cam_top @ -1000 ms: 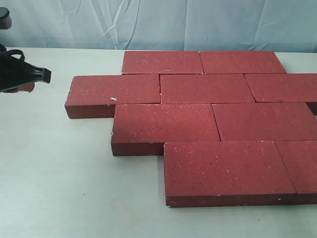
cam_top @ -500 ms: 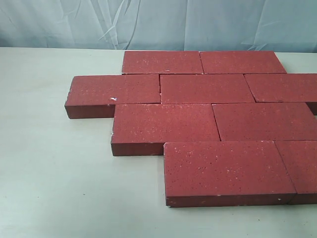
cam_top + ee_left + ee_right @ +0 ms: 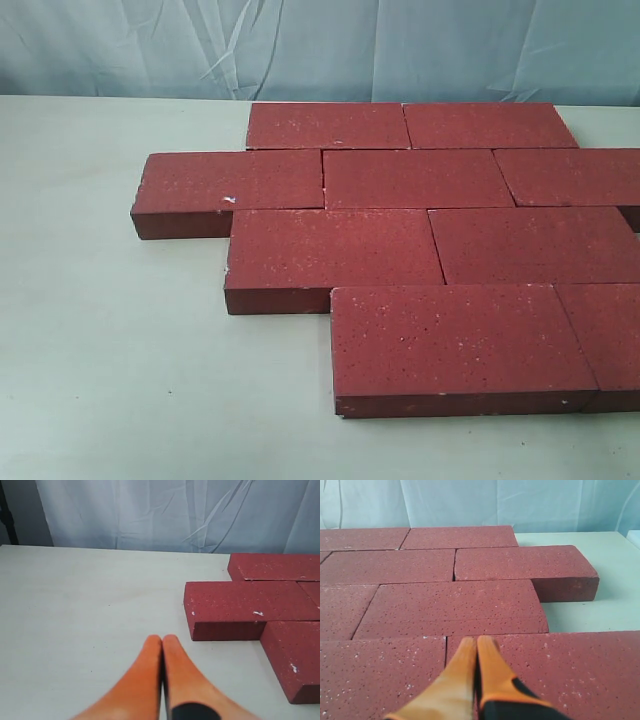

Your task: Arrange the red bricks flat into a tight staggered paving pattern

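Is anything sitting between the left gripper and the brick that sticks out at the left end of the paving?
Nothing visible does. In the left wrist view, only bare table lies between the shut left gripper and the near end of that brick. No other object sits in the gap.

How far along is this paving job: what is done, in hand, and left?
Done: nine red bricks lie flat in four staggered rows, joints tight. In hand: nothing; the left gripper, over the table, and the right gripper, over the bricks, are both shut, empty. Left: apparently nothing.
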Robot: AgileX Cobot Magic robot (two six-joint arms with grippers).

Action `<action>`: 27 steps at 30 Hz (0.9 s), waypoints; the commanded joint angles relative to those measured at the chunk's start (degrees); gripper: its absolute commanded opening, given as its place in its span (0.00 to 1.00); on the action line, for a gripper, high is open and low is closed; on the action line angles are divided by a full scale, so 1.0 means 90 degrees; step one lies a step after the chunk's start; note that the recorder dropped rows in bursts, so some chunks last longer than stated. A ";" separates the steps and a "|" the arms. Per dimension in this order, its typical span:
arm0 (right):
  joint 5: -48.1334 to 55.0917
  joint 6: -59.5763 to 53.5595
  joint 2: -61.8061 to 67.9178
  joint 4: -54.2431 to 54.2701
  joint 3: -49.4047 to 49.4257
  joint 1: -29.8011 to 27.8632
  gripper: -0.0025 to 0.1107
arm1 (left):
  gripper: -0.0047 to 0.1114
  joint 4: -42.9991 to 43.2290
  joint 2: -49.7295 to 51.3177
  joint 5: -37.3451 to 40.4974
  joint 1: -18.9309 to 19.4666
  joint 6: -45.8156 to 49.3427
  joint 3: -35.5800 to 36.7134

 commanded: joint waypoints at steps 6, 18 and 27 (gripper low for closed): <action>-0.0092 -0.0017 -0.0039 0.0046 0.0032 0.0012 0.02 | 0.04 0.0036 -0.0902 -0.0283 0.0446 -0.0002 0.0642; -0.0092 -0.0017 -0.0039 0.0047 0.0032 0.0012 0.02 | 0.04 0.0006 -0.1291 -0.1037 0.0458 -0.0026 0.1734; -0.0092 -0.0017 -0.0039 0.0047 0.0032 0.0012 0.02 | 0.04 -0.0010 -0.1291 -0.1462 0.0458 -0.0026 0.2042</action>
